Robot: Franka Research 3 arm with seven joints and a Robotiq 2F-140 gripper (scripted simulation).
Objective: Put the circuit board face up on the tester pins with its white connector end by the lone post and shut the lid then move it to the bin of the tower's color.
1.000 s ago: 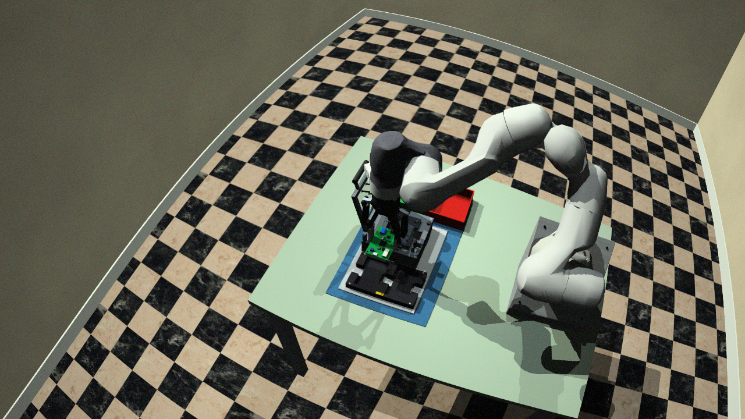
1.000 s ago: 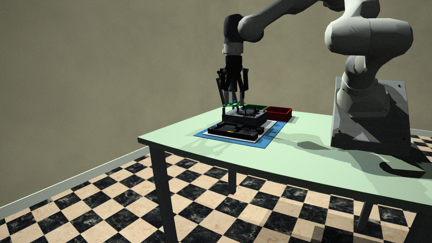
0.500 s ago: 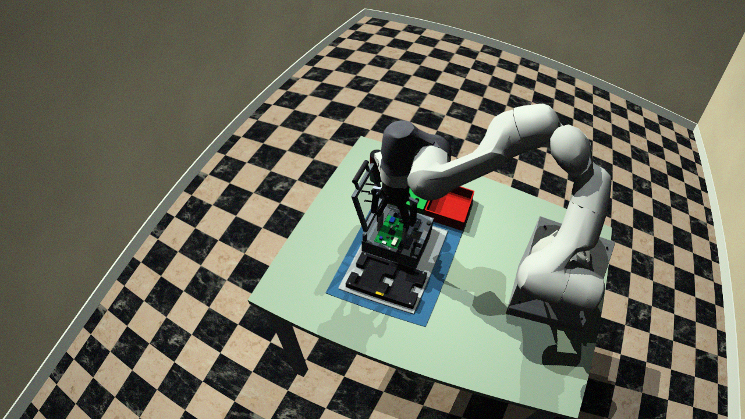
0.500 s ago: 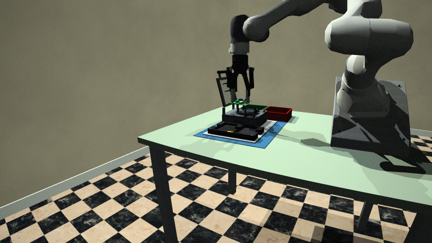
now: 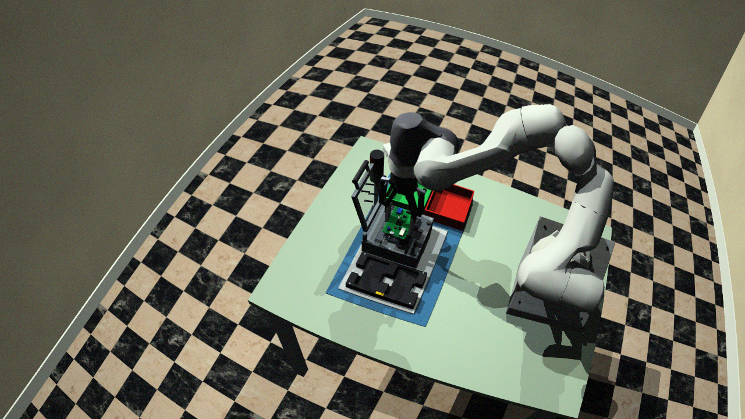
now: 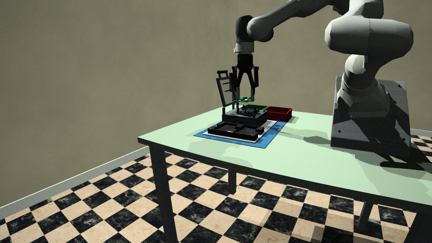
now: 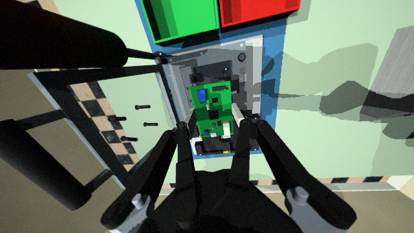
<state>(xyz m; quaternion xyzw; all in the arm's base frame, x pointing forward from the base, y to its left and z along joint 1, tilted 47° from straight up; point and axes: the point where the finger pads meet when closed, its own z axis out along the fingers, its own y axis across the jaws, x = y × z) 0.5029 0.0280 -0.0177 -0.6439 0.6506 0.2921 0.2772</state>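
Observation:
My gripper (image 5: 402, 214) (image 6: 244, 97) (image 7: 213, 112) is shut on the green circuit board (image 5: 396, 225) (image 6: 245, 99) (image 7: 211, 107), gripping its long sides. It holds the board face up and level, a little above the open tester (image 5: 386, 249) (image 6: 244, 118) (image 7: 210, 69). The board's white connector (image 7: 227, 129) is at the end toward the tray. The tester's lid (image 5: 362, 194) (image 6: 224, 89) (image 7: 97, 72) stands open, upright on the left. The black tray (image 5: 387, 284) (image 6: 235, 130) lies in front of the tester, both pockets empty.
A green bin (image 5: 402, 199) (image 6: 256, 106) (image 7: 184, 17) and a red bin (image 5: 450, 205) (image 6: 279, 113) (image 7: 255, 10) stand behind the tester. The dark signal tower (image 5: 376, 159) stands beside the lid. The tester and tray sit on a blue mat (image 5: 432, 302) (image 6: 268, 140). The arm's base (image 5: 562, 260) is at the right.

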